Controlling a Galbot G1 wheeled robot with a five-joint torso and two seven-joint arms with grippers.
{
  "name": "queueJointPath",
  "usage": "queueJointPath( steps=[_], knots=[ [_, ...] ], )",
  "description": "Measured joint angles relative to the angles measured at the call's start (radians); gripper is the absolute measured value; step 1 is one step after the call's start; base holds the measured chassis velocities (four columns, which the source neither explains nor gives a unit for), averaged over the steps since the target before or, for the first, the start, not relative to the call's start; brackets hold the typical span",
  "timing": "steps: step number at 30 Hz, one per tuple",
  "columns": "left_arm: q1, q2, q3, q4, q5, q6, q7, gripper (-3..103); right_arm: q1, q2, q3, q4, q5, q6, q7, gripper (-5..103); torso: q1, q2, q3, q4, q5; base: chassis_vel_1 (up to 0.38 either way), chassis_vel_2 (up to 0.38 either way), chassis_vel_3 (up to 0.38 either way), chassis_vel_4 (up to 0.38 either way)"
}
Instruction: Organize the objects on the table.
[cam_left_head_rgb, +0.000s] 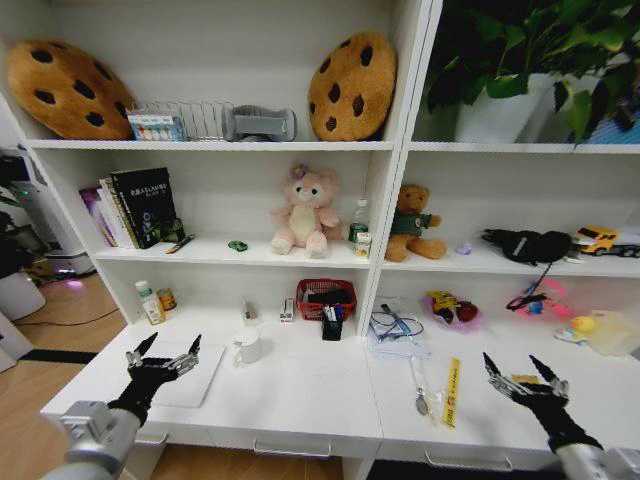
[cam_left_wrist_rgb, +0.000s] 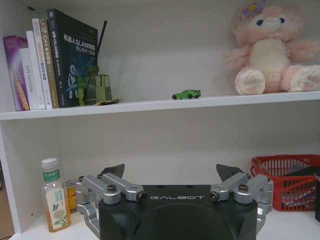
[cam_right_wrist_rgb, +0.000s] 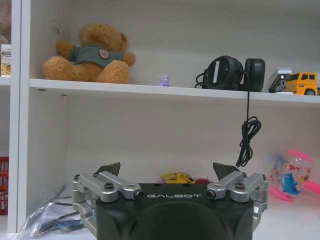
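Low over the white table's (cam_left_head_rgb: 300, 395) front left, my left gripper (cam_left_head_rgb: 160, 352) stands open above a flat silver laptop (cam_left_head_rgb: 190, 382). Over the front right, my right gripper (cam_left_head_rgb: 526, 372) is open too, holding nothing. A tiny green toy car (cam_left_head_rgb: 237, 245) sits on the middle shelf; the left wrist view shows this car (cam_left_wrist_rgb: 186, 94) above and beyond the open left gripper (cam_left_wrist_rgb: 170, 172). Pens stand in a black holder (cam_left_head_rgb: 331, 323). A small can (cam_left_head_rgb: 167, 298) stands beside a tea bottle (cam_left_head_rgb: 150, 303) at the back left. The right gripper (cam_right_wrist_rgb: 169, 170) faces the shelf wall.
A white mug (cam_left_head_rgb: 247, 346) and red basket (cam_left_head_rgb: 325, 296) stand mid-table. A spoon (cam_left_head_rgb: 420, 392), yellow ruler (cam_left_head_rgb: 451, 392) and bagged cables (cam_left_head_rgb: 392, 330) lie on the right. Shelf boards overhang the table's back. Books (cam_left_wrist_rgb: 50, 57) and plush toys (cam_left_head_rgb: 305, 212) fill the middle shelf.
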Motion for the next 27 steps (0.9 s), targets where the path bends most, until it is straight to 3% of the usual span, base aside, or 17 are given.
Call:
queueJointPath(
  steps=[7,24,27],
  knots=[
    [0.000,0.000,0.000,0.000,0.000,0.000,0.000,100,0.013,0.008,-0.011,-0.003,-0.005,0.001,-0.009,100,0.000,0.000,0.000,0.0001,-0.0002,-0.072,-0.050,0.062,0.052],
    [0.000,0.000,0.000,0.000,0.000,0.000,0.000,100,0.019,0.032,-0.044,-0.006,-0.060,0.004,-0.030,100,0.000,0.000,0.000,0.0001,-0.0005,-0.186,-0.177,0.179,0.197],
    [0.000,0.000,0.000,0.000,0.000,0.000,0.000,100,0.019,0.040,-0.051,-0.003,-0.065,-0.005,-0.021,100,0.000,0.000,0.000,0.0001,0.0010,-0.030,-0.036,0.054,0.058]
  ],
)
